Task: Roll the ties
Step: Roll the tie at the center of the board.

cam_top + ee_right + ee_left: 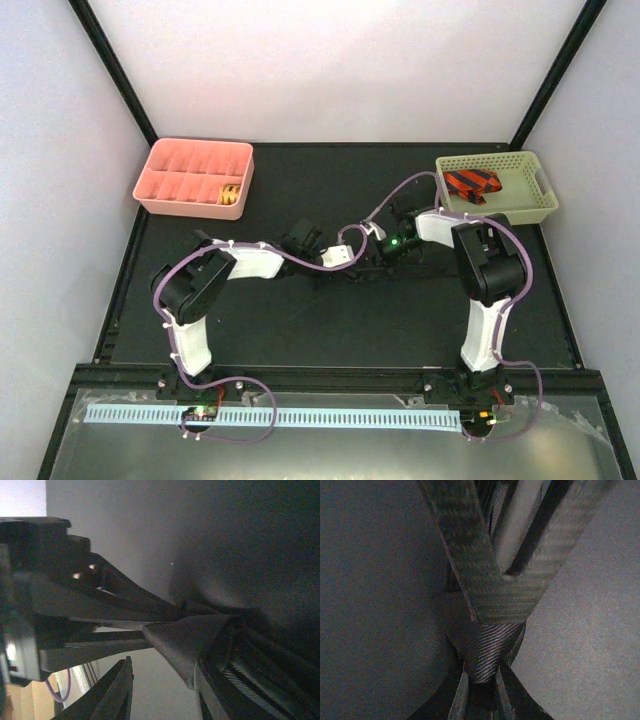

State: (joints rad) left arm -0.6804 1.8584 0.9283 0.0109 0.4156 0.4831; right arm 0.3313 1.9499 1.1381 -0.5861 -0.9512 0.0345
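Observation:
A dark striped tie [487, 645] lies on the black mat, partly rolled. My left gripper [481, 696] is shut on the rolled end, with a V-shaped finger of my right gripper above it. In the top view both grippers meet at mid-table, the left gripper [358, 266] facing the right gripper [377, 262], and the dark tie is hard to tell from the mat there. My right gripper [160, 695] is open, with a fold of the tie [190, 640] beside its right finger [207, 697]. A red striped tie [472, 184] lies in the green basket.
The green basket [535, 205] stands at the back right. A pink divided tray [170, 160] at the back left holds one rolled tie [232, 193]. The black mat [330, 330] covers the table between the arm bases.

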